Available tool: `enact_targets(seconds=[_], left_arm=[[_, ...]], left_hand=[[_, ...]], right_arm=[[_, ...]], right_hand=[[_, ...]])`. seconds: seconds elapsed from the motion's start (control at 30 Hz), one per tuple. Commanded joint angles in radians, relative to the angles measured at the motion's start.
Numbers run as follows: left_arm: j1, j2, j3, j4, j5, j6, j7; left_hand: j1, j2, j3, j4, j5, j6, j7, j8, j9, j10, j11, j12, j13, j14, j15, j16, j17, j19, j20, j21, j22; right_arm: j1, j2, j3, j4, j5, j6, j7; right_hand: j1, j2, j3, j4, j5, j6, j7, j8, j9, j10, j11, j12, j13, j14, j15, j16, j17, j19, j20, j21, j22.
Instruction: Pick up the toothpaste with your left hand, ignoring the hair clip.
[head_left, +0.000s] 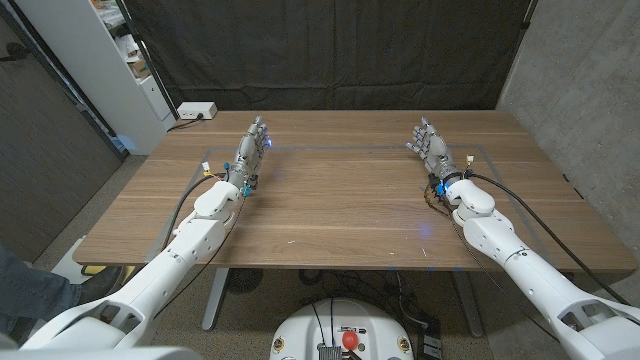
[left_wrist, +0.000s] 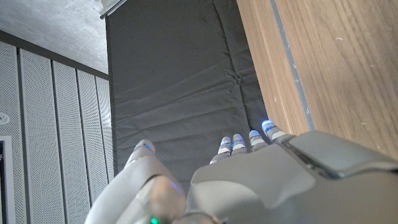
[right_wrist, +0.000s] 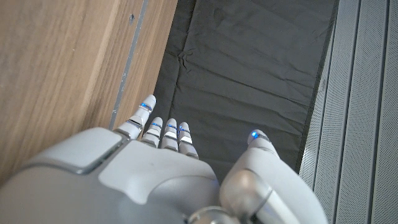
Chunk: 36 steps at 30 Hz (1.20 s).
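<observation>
While both arms are held above the wooden surface (head_left: 340, 210), no toothpaste or hair clip can be made out on it, so where the task's thing lies cannot be told. Left hand (head_left: 254, 142) and right hand (head_left: 428, 142) stand well apart, released, fingers spread, holding nothing. Reaching now risks a blind grasp, since nothing marks a target.

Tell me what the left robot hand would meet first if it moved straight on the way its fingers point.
Probably nothing on the table: the left robot hand points toward the far edge, past which hangs a dark curtain. How far back the curtain hangs is unclear.
</observation>
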Motion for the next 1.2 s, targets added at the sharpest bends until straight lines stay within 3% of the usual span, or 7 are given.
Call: enact_targets(seconds=[0.03,0.27,0.53,1.2], left_arm=[[0.035,-0.104,-0.139,-0.019,0.121,0.069,-0.074],[0.046,-0.154,-0.199,-0.026,0.174,0.089,-0.119],[0.069,-0.181,-0.245,-0.064,0.224,0.111,-0.145],[0.129,-0.215,-0.323,-0.134,0.271,0.136,-0.162]], left_hand=[[0.01,0.003,0.007,0.0,0.007,-0.005,-0.001,0.007,0.003,-0.006,0.003,0.009,0.0,-0.038,0.0,0.006,0.003,-0.094,0.002,0.003,0.004],[0.011,0.005,0.006,0.0,0.007,-0.001,-0.001,0.008,0.003,-0.004,0.002,0.01,-0.003,-0.034,0.001,0.006,0.003,-0.092,0.005,0.0,0.004],[0.011,0.007,0.006,-0.001,0.008,0.004,-0.001,0.009,0.003,0.001,0.001,0.011,-0.008,-0.032,-0.001,0.006,0.003,-0.093,0.011,-0.004,0.004],[0.014,0.016,0.006,-0.003,0.008,0.015,0.0,0.01,0.003,0.009,0.004,0.013,-0.018,-0.026,0.002,0.006,0.003,-0.088,0.016,-0.014,0.005]], right_arm=[[-0.035,0.205,0.237,-0.012,-0.221,-0.088,0.138],[-0.036,0.295,0.33,-0.014,-0.32,-0.114,0.202],[-0.04,0.357,0.397,-0.02,-0.389,-0.124,0.248],[-0.039,0.418,0.466,-0.026,-0.457,-0.129,0.303]], right_hand=[[0.006,0.005,0.007,0.001,0.005,0.0,0.008,0.005,0.003,0.001,0.008,0.004,0.005,-0.004,0.001,0.005,0.004,0.008,0.0,0.004,0.002],[0.005,0.007,0.007,0.001,0.006,0.001,0.008,0.005,0.002,0.001,0.007,0.003,0.005,-0.005,0.0,0.005,0.003,0.008,0.0,-0.001,0.002],[0.005,0.009,0.006,0.001,0.006,0.001,0.008,0.004,0.002,0.0,0.008,0.002,0.005,-0.004,0.0,0.005,0.001,0.007,0.001,-0.006,0.002],[0.005,0.011,0.005,0.0,0.009,-0.001,0.005,0.003,0.0,-0.003,0.008,0.0,0.005,-0.005,0.002,0.003,-0.004,0.01,0.003,-0.02,0.003]])
